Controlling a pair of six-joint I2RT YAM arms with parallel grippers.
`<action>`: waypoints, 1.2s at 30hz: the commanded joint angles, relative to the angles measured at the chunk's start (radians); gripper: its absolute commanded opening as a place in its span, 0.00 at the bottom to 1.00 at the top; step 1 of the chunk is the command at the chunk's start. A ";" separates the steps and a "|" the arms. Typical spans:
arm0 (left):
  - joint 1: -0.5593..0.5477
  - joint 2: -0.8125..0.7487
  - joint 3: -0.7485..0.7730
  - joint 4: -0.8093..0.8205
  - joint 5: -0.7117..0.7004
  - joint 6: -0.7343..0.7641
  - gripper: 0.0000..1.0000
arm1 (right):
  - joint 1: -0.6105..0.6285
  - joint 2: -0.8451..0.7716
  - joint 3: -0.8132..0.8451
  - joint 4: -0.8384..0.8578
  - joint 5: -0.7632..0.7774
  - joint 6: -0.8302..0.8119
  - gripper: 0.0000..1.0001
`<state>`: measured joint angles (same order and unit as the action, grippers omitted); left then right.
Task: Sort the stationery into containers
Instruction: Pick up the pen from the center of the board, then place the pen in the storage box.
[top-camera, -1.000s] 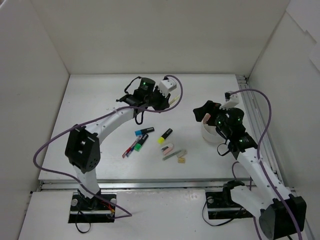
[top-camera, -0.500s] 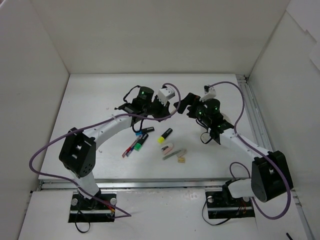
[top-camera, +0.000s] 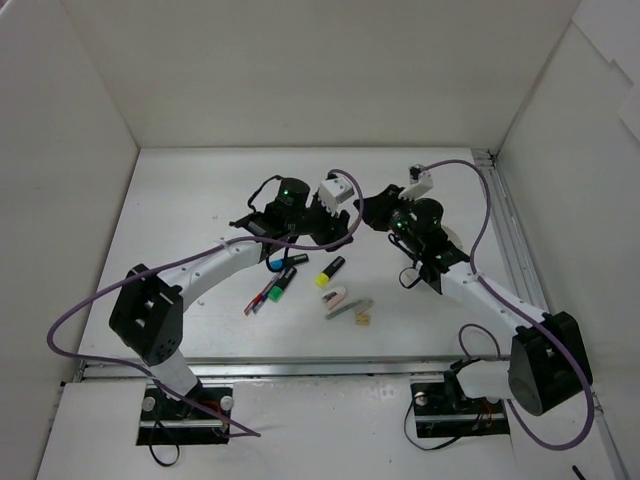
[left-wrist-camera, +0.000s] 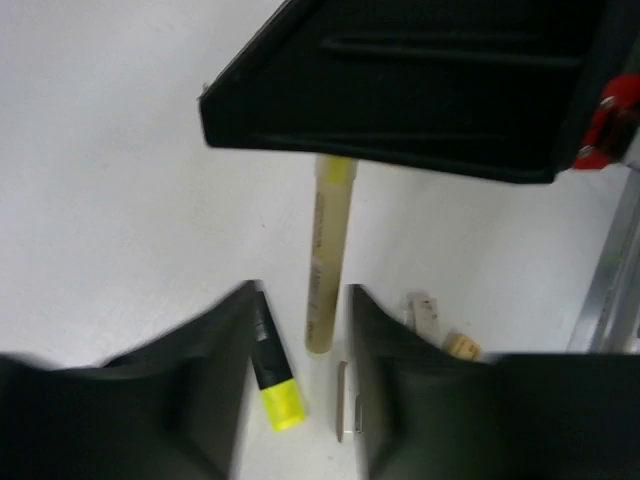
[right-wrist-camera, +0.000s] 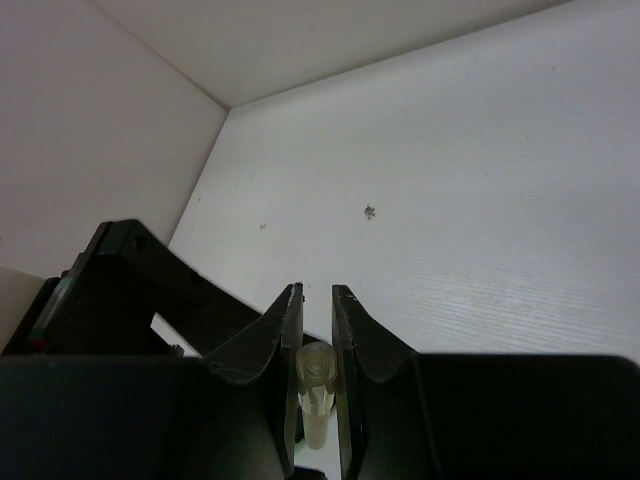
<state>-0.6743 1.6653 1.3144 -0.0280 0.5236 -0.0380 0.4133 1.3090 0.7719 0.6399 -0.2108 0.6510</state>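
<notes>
1. The right gripper (right-wrist-camera: 316, 292) stands narrow, its fingers (right-wrist-camera: 285, 330) pinching the capped end of the pale yellow stick (left-wrist-camera: 325, 240).
2. The left gripper (left-wrist-camera: 300, 292) is about half open, astride the stick's other end. There is a gap at one finger, and contact at the other cannot be told.
3. The right gripper's black body hangs just ahead of the left fingertips, leaving little room between them.
4. A yellow-ended highlighter (left-wrist-camera: 272, 375) shows between the left fingers, on the table below, and a tan eraser (left-wrist-camera: 460, 347) lies beyond one of them.
5. Past the right fingertips, bare table (right-wrist-camera: 480, 200) runs to the white wall (right-wrist-camera: 100, 120). A metal rail (left-wrist-camera: 610, 270) edges the table beyond the eraser.
</notes>
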 joint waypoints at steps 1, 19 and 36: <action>-0.001 -0.064 0.028 0.089 0.003 -0.022 0.61 | -0.005 -0.108 -0.019 0.081 0.057 -0.054 0.00; 0.102 -0.400 -0.309 -0.056 -0.471 -0.187 1.00 | -0.125 -0.222 -0.028 -0.184 0.479 -0.430 0.00; 0.197 -0.369 -0.354 -0.204 -0.542 -0.499 1.00 | -0.174 -0.019 -0.019 -0.056 0.585 -0.504 0.00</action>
<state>-0.4812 1.3102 0.9668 -0.2478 0.0017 -0.5056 0.2523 1.2770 0.7074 0.4854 0.3340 0.1612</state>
